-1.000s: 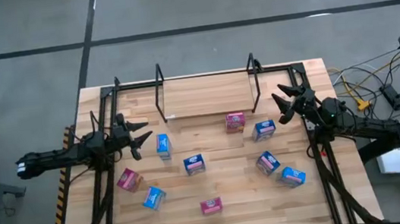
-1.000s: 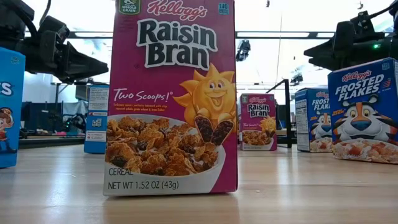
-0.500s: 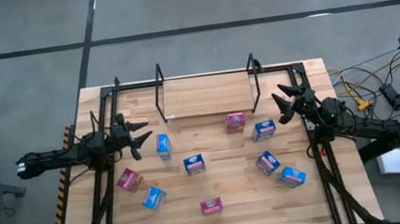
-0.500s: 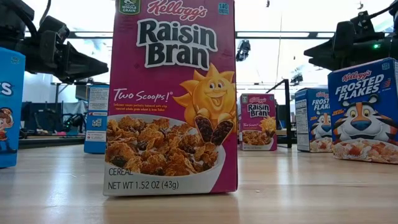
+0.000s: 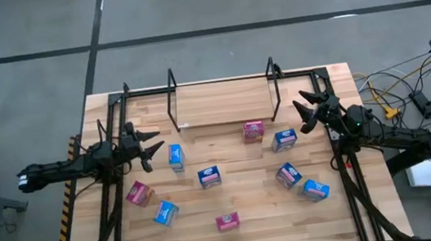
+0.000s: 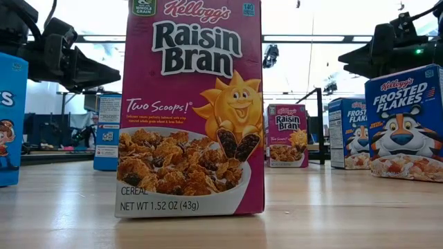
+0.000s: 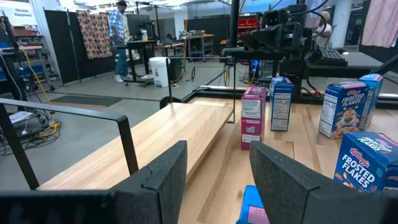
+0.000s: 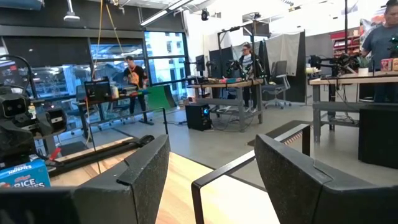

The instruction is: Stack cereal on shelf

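While I sit on the feeds, the low view is filled by a glossy magenta Raisin Bran box (image 6: 192, 107) upright on the pale, grained wooden table (image 5: 246, 236), its printed front legible there and nowhere else. From above I count nine small cardboard boxes scattered across the boards — blue ones like the box (image 5: 208, 176) mid-table, pink ones like the one (image 5: 253, 131) nearest the shelf (image 5: 223, 95). That shelf, thin black posts with a pale tier, stands at the far edge with no cereal on it. The left gripper (image 5: 153, 143) hovers near a blue box (image 5: 175, 157), blunt matte-black fingers (image 7: 163, 180) apart, gripping nothing. The right gripper (image 5: 303, 105) waits by the shelf's right post, fingers (image 8: 142, 171) likewise apart — its wrist view shows people in the room beyond.
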Robot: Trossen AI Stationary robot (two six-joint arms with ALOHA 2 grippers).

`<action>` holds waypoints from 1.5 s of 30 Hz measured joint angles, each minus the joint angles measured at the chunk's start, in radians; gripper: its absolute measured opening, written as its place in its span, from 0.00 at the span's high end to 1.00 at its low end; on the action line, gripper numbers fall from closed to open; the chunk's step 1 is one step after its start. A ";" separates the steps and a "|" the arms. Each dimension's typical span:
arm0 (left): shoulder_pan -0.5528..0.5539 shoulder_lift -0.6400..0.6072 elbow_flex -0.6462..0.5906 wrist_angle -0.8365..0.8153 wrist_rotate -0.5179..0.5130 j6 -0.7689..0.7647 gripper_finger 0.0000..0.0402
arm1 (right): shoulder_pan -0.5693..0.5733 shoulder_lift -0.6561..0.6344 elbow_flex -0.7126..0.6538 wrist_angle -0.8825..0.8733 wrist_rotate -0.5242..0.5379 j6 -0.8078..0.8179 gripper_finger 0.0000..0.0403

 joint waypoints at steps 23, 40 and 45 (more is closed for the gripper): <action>0.000 0.001 -0.002 0.246 0.031 -0.239 0.60 | 0.000 0.055 0.003 0.215 -0.323 0.371 0.44; -0.001 0.109 -0.002 0.568 0.050 -0.281 0.60 | 0.000 0.681 0.518 -0.002 -0.324 0.219 0.44; -0.001 0.134 -0.002 0.581 0.049 -0.334 0.60 | 0.000 0.846 0.705 -0.216 -0.324 0.171 0.44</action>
